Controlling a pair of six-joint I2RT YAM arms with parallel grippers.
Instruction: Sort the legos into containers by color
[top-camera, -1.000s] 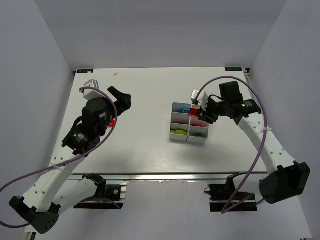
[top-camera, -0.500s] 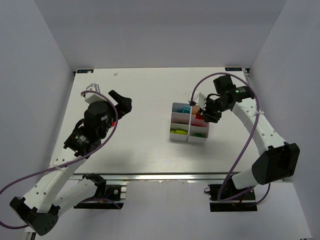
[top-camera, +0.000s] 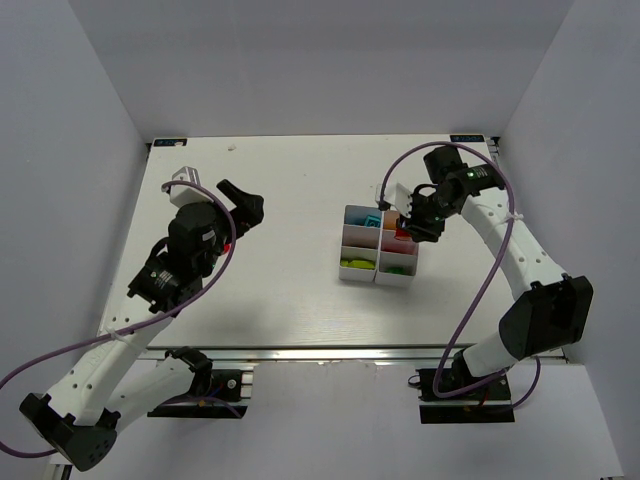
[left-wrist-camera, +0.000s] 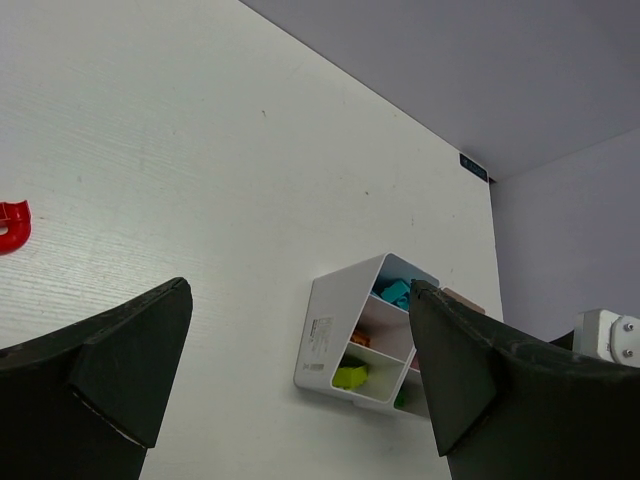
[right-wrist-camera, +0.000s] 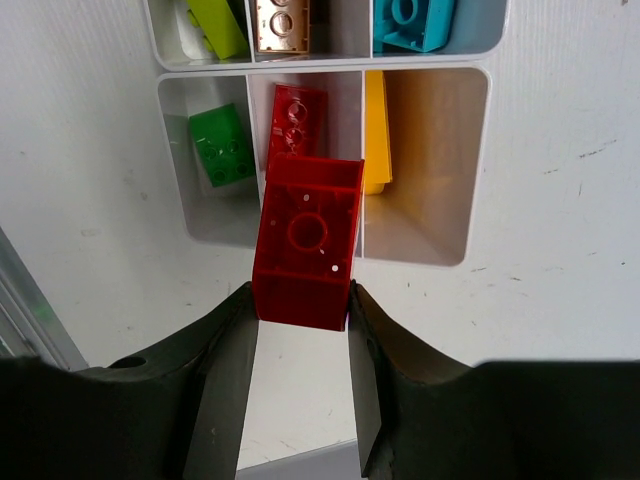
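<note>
Right jaws clamp a glossy red hollow-bottomed brick (right-wrist-camera: 307, 240); left jaws stand apart.

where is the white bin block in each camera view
Top external: the white bin block sits right of centre.
Left wrist: the block is at lower middle, seen corner-on.
Right wrist: the block fills the top, partly behind the red brick.
Shared landmark: the cyan brick in a corner bin.
</note>
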